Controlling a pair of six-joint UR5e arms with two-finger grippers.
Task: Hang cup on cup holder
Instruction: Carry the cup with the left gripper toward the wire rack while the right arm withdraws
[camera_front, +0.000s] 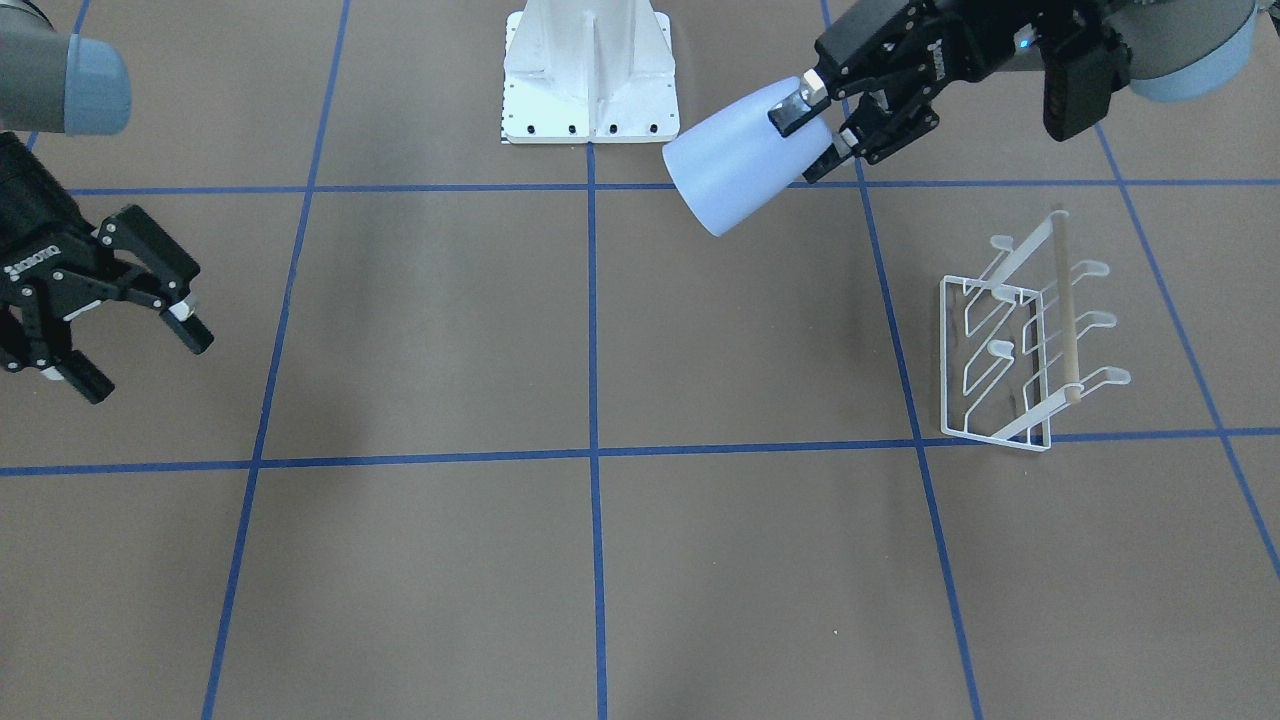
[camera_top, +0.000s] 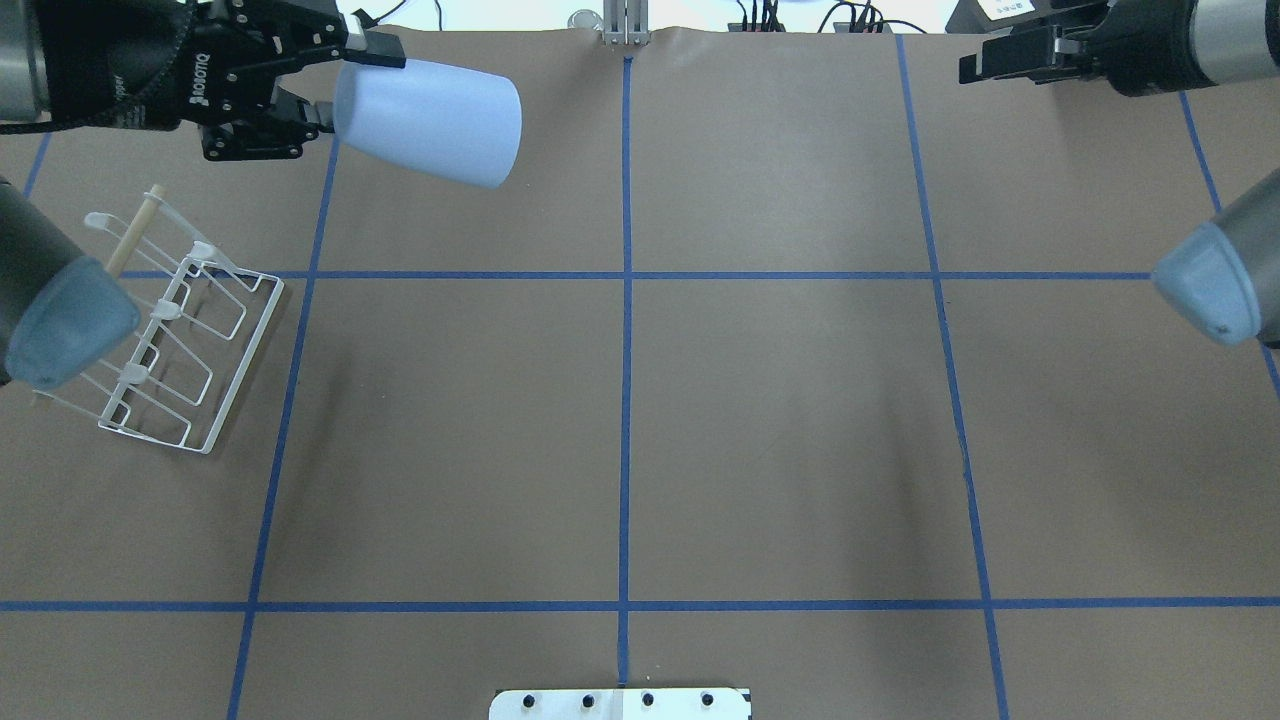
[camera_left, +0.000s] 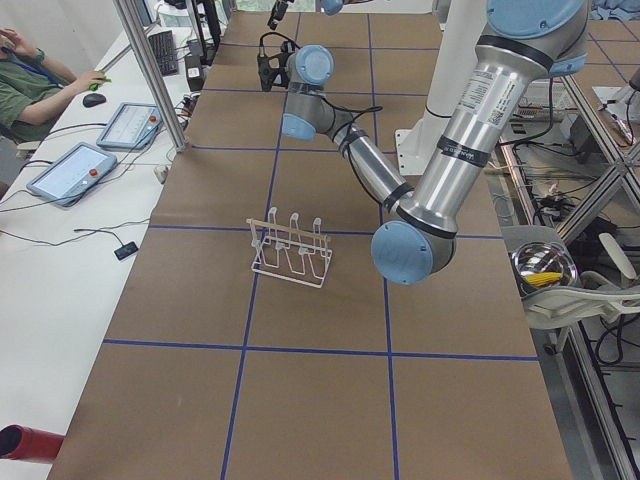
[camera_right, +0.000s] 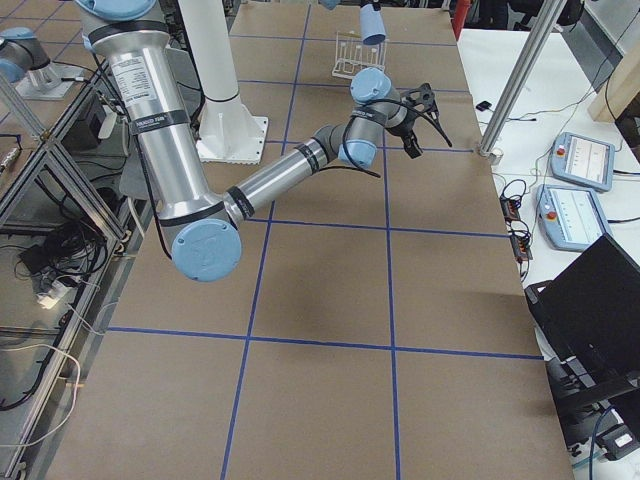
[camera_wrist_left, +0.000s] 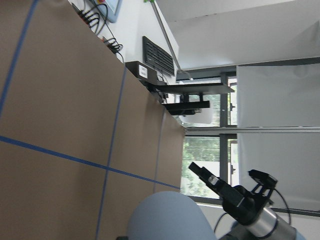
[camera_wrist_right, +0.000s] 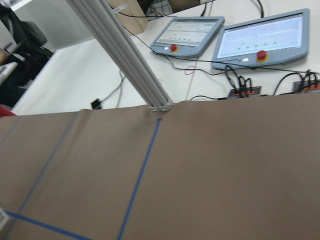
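Fingers (camera_front: 790, 115) of the left gripper (camera_front: 815, 135) pinch the cup (camera_front: 735, 165) at its narrow base end, one finger against each side of the outer wall. Note that the cup is held tilted, close to lying on its side, with its wider rim pointing away from the gripper. It is raised off the table (camera_front: 450, 330) and touches only the fingers.

You will find the cup holder (camera_front: 1040, 350) standing on the table on the robot's left side, well apart from the cup. Its white wire frame rests on the brown surface. Its round-tipped prongs (camera_front: 1095, 268) turn upward, and its pale wooden rod (camera_front: 1067, 310) runs along the top of the frame.

Check the right gripper (camera_front: 150, 365) next. Its fingers are spread wide apart, and it hangs on the robot's right side, well apart from both the cup and the cup holder.

For reference, blue tape lines (camera_front: 592, 330) divide the table into squares. The white robot base (camera_front: 590, 80) sits at the table edge, between the two arms.
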